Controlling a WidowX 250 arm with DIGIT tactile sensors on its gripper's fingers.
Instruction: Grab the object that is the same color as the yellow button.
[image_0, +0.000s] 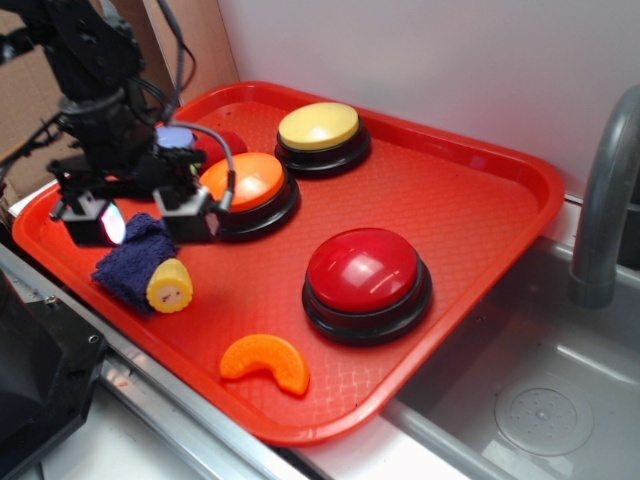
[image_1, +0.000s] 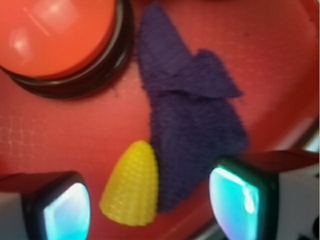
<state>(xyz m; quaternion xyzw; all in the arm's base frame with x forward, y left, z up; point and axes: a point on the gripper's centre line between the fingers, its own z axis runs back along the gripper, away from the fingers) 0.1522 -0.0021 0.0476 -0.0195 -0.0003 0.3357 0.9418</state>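
The object, a small yellow corn-cob stub (image_0: 170, 286) (image_1: 132, 184), lies on the red tray (image_0: 470, 200) with its flat pale end facing the front, leaning against a dark blue cloth (image_0: 133, 258) (image_1: 192, 122). My gripper (image_0: 140, 220) (image_1: 150, 207) hovers open just behind and above it. In the wrist view the corn sits between the two fingers, closer to the left one, touching neither. The yellow button (image_0: 319, 130) stands at the back of the tray.
An orange-topped button (image_0: 245, 185) (image_1: 55, 35) sits right beside the gripper. A red button (image_0: 365, 275) is mid-tray, and an orange crescent slice (image_0: 266, 362) lies near the front rim. A sink basin (image_0: 540, 400) and grey faucet (image_0: 605, 200) are to the right.
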